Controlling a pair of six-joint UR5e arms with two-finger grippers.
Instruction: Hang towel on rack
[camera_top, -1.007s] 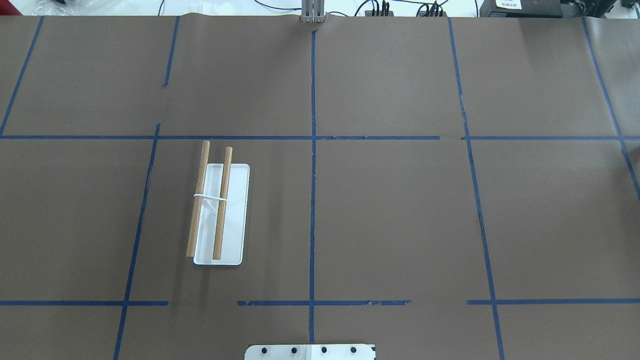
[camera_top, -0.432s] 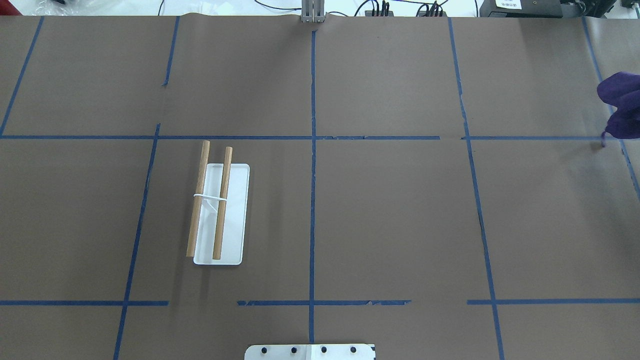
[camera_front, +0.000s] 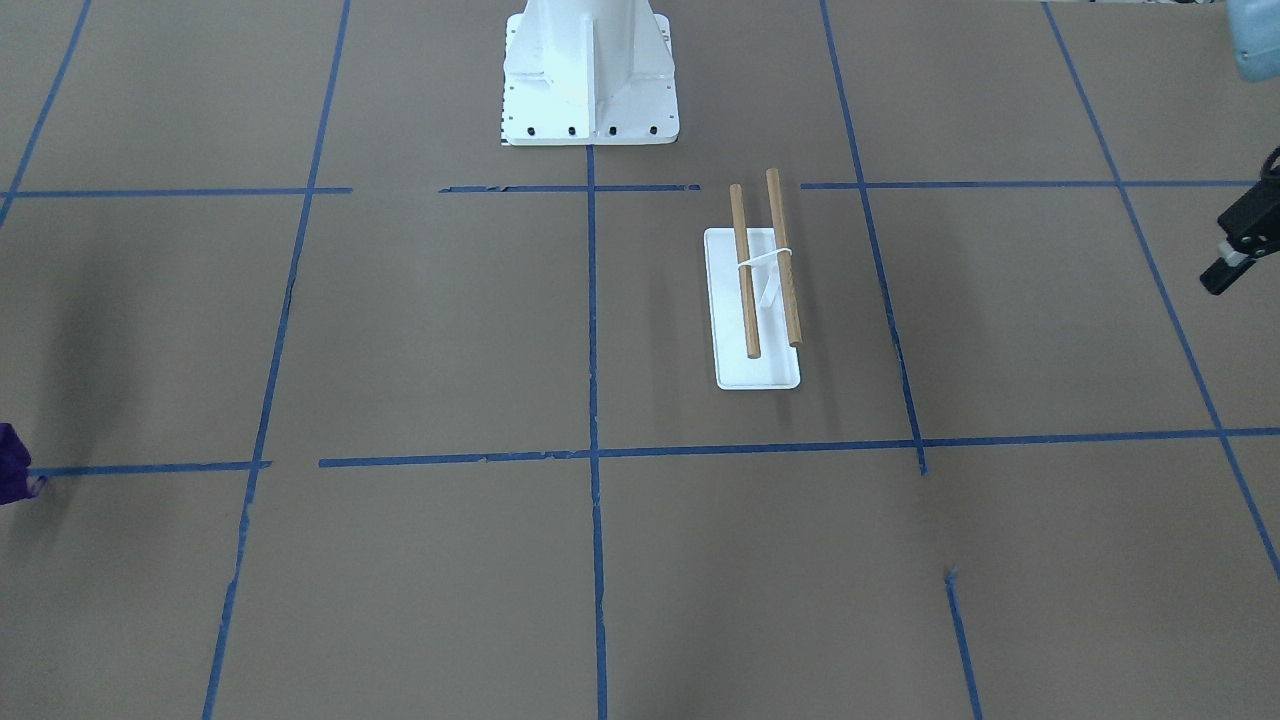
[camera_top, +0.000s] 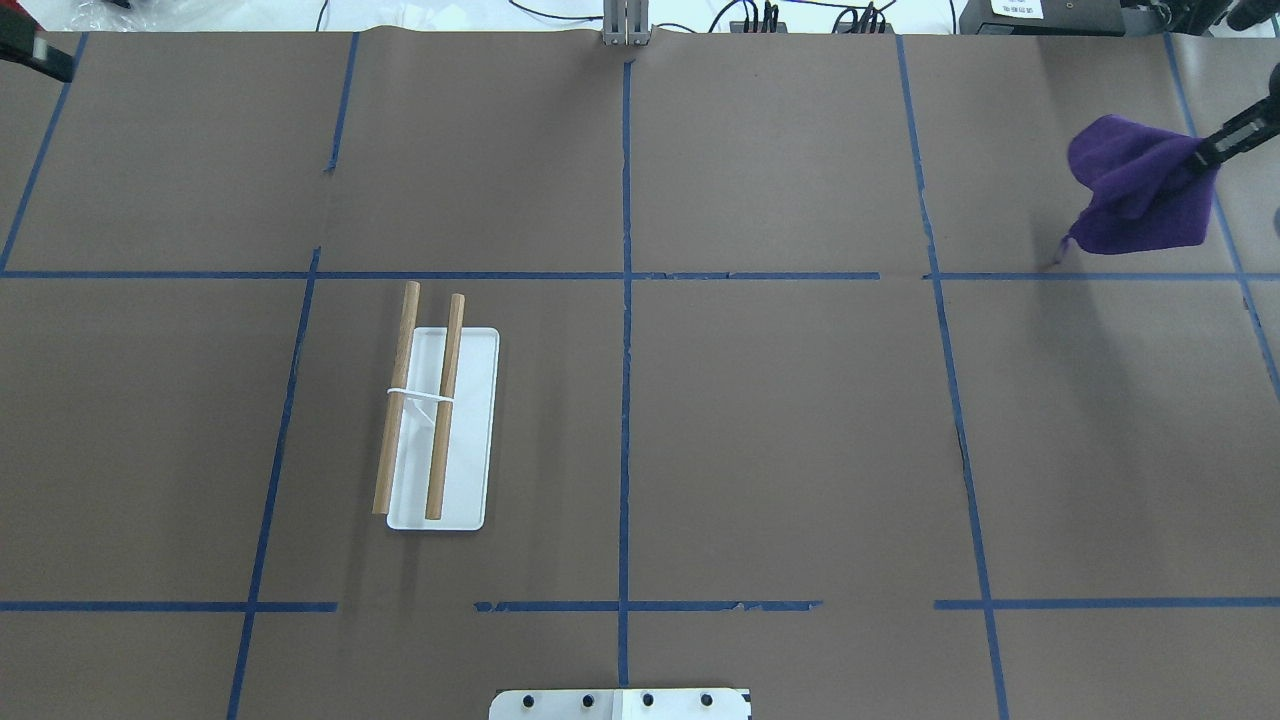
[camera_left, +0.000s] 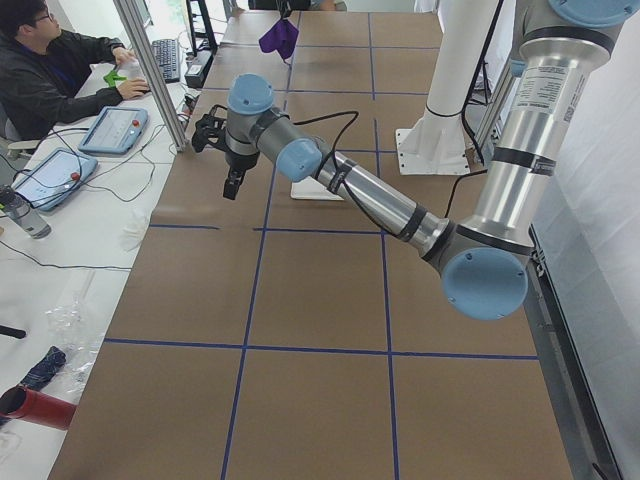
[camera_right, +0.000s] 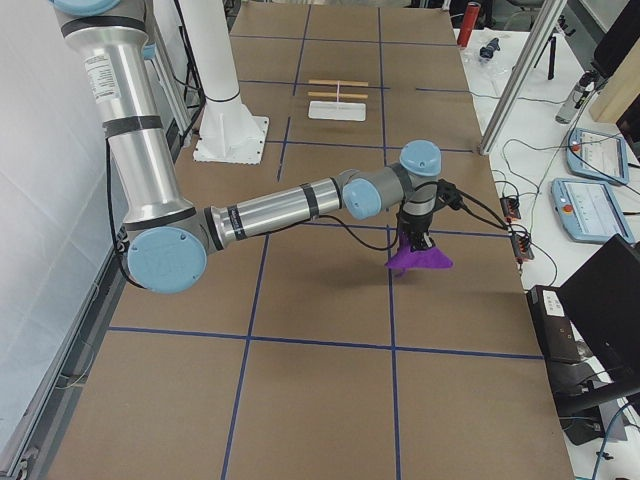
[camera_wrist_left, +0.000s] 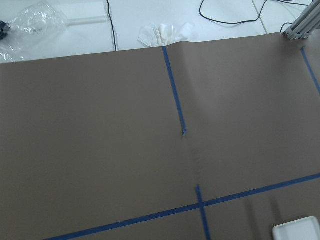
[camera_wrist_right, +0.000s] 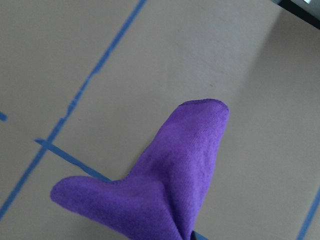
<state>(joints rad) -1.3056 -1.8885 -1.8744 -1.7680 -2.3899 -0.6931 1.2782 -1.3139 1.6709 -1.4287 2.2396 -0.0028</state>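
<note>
Brown paper covers the surface, ruled into squares by blue tape. From the front-facing camera the rack stands with its two wooden bars bare, a white pedestal near it. The towel is a purple sliver at the picture's edge, well apart from the rack on the robot's right. The left arm pokes in at the opposite edge, and I cannot tell whether its jaws are wide or narrow.

From overhead the towel hangs far from the rack, across the centre tape line. The right arm pinches it at one edge – jaws closed on the cloth, which droops in folds with a thin tag trailing from its low corner.

From the left end, the left arm reaches out past the rack over bare paper, and a person sits at a desk alongside. From the right end, the towel dangles from the right arm. I cannot tell whether its lowest corner brushes the paper.

The left wrist camera shows paper, tape and a corner of the rack's white base. The right wrist camera shows fuzzy purple cloth.

The towel looks light, soft and limp – likely to sag and swing when carried. Its nap should keep it from slipping in the jaws. An edge or corner hold seems best, leaving free length to drape over a bar.
</note>
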